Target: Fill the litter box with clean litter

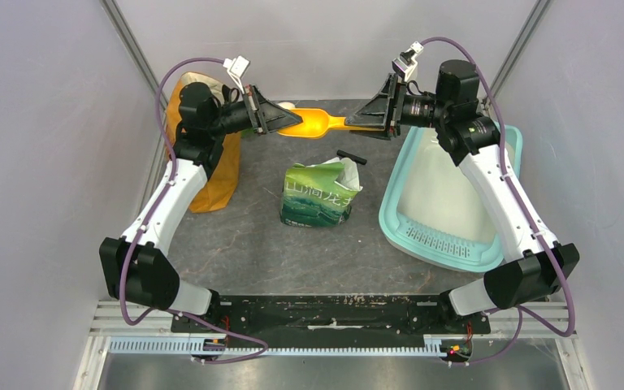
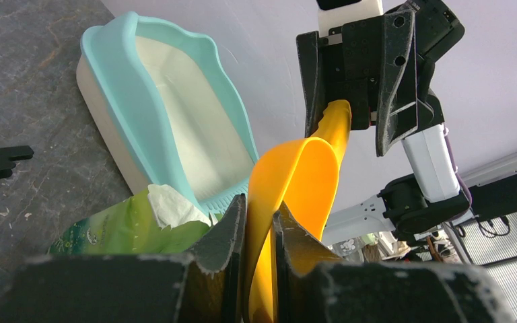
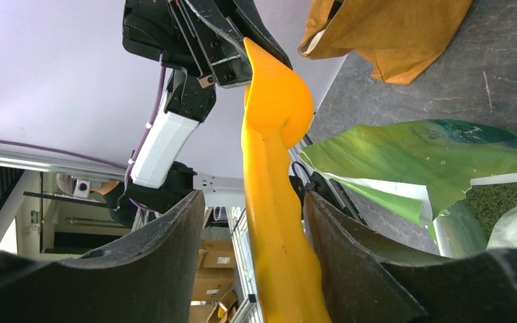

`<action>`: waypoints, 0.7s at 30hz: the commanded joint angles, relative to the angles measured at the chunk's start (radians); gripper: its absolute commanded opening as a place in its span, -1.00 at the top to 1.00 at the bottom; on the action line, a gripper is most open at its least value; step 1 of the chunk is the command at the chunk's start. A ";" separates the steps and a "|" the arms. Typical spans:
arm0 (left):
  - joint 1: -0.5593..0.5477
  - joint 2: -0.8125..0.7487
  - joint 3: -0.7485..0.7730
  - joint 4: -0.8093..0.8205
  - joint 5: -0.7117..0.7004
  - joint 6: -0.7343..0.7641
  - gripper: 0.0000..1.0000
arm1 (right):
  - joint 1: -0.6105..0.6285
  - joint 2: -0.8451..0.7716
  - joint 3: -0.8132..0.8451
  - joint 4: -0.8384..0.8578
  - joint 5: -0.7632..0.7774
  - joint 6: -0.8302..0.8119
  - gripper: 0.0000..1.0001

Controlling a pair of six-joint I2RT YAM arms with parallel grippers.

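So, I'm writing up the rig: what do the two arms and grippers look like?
The left arm and right arm match: white links, black joints, purple cables. The left gripper and right gripper are black and wedge-shaped.

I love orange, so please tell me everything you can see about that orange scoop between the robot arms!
The orange scoop looks like smooth, shiny plastic, with a rounded bowl at one end and a long narrow handle at the other. It lies sideways, held up in the air. The left claw is shut on the bowl's wall. The handle sits between the open fingers of the right claw, with a gap on each side. Its bowl looks empty.
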 commanded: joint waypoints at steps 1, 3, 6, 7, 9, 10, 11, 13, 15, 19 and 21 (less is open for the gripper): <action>-0.010 -0.018 0.026 0.005 0.015 0.031 0.96 | 0.002 -0.021 0.009 0.018 -0.028 0.000 -0.24; -0.013 -0.019 0.023 0.004 0.012 0.031 0.96 | 0.003 -0.023 0.003 0.034 -0.029 0.012 -0.23; -0.020 -0.017 0.025 0.003 0.004 0.034 0.96 | 0.010 -0.024 -0.008 0.069 -0.025 0.039 -0.22; -0.022 -0.014 0.028 0.000 0.003 0.033 0.96 | 0.014 -0.023 -0.009 0.074 -0.022 0.044 -0.21; -0.026 -0.012 0.028 0.000 -0.001 0.033 0.96 | 0.020 -0.021 -0.012 0.085 -0.018 0.050 -0.18; -0.027 -0.013 0.027 0.000 -0.005 0.034 0.96 | 0.023 -0.021 -0.013 0.085 -0.017 0.052 -0.16; -0.027 -0.015 0.025 0.000 -0.009 0.034 0.96 | 0.025 -0.021 -0.015 0.088 -0.017 0.053 -0.14; -0.027 -0.017 0.023 0.000 -0.015 0.034 0.96 | 0.028 -0.023 -0.018 0.089 -0.017 0.053 -0.13; -0.027 -0.021 0.018 -0.001 -0.021 0.035 0.96 | 0.028 -0.025 -0.022 0.094 -0.020 0.059 -0.14; -0.027 -0.024 0.011 -0.004 -0.029 0.039 0.96 | 0.029 -0.032 -0.037 0.128 -0.026 0.089 -0.13; -0.026 -0.025 0.009 -0.006 -0.035 0.037 0.96 | 0.029 -0.031 -0.044 0.145 -0.038 0.103 -0.15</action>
